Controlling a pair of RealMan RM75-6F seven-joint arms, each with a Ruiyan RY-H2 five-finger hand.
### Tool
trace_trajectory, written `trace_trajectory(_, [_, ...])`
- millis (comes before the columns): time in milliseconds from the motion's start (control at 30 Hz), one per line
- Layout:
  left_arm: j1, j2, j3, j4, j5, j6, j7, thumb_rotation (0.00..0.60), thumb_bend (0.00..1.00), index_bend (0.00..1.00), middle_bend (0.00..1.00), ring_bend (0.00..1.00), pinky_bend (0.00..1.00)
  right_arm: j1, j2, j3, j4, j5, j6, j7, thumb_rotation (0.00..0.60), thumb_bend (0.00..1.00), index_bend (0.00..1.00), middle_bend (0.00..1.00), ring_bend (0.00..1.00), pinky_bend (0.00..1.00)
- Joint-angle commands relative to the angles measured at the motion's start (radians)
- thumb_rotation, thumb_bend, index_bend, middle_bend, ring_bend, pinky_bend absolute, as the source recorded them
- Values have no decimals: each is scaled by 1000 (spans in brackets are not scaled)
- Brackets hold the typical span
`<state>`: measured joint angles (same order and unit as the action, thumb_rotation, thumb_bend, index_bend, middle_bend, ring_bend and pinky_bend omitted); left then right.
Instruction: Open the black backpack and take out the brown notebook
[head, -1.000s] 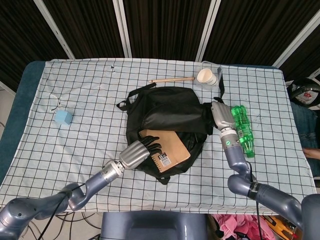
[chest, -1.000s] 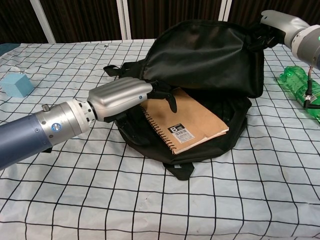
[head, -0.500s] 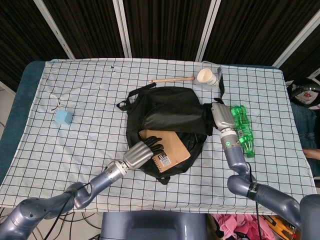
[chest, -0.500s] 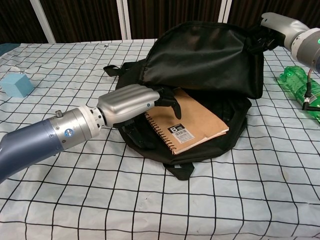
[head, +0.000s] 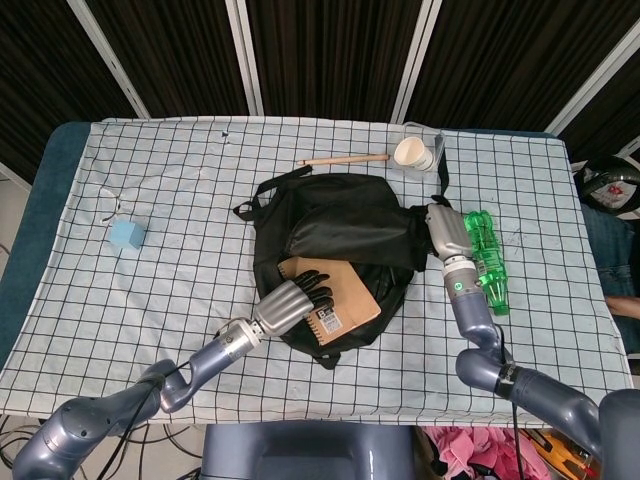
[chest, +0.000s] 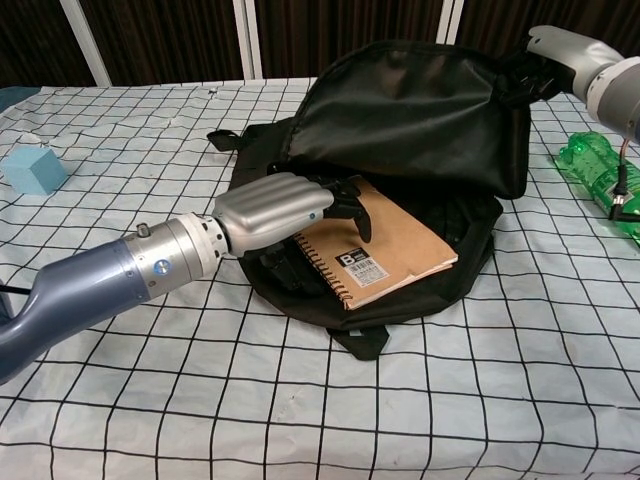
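Note:
The black backpack (head: 330, 225) lies open in the middle of the table, its flap (chest: 410, 110) lifted. My right hand (head: 441, 228) grips the flap's right edge and holds it up; the chest view shows this hand (chest: 560, 48) at the top right. The brown spiral notebook (head: 345, 295) lies in the opening, half uncovered, with a label near its front edge (chest: 362, 266). My left hand (chest: 275, 205) reaches in from the left. Its dark fingers (chest: 350, 200) rest curled on the notebook's upper left corner; the thumb is hidden.
A green plastic bottle (head: 485, 255) lies right of the backpack, close to my right forearm. A paper cup (head: 413, 153) and a wooden stick (head: 345, 159) sit behind the bag. A blue cube (head: 127, 235) stands far left. A strap loop (chest: 360, 343) sticks out at the front.
My left hand has slid rightward and further onto the notebook's corner. The notebook, the flap and my right hand stay where they were.

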<state>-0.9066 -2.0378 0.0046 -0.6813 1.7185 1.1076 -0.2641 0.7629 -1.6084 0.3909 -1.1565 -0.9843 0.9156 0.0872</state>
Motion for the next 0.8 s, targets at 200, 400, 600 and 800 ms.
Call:
trace_trajectory(200, [-11, -24, 5, 39, -2, 0, -6, 600, 46, 319, 266, 82, 69, -4, 2, 1, 8, 0, -2, 6, 600, 614, 824, 638, 386, 105])
trace_trajectory(400, [-17, -41, 5, 67, -9, -4, -4, 600, 46, 322, 277, 82, 67, -8, 2, 0, 14, -7, -3, 17, 600, 614, 824, 638, 385, 104])
trace_trajectory(600, [-16, -50, 15, 93, -5, 7, -2, 600, 46, 328, 283, 82, 66, -9, -1, -2, 22, -16, -5, 27, 600, 614, 824, 638, 385, 105])
trace_trajectory(800, [-18, -59, 20, 116, -7, 9, -14, 600, 47, 338, 302, 83, 66, -9, -9, -4, 37, -20, -13, 43, 600, 614, 824, 638, 386, 104])
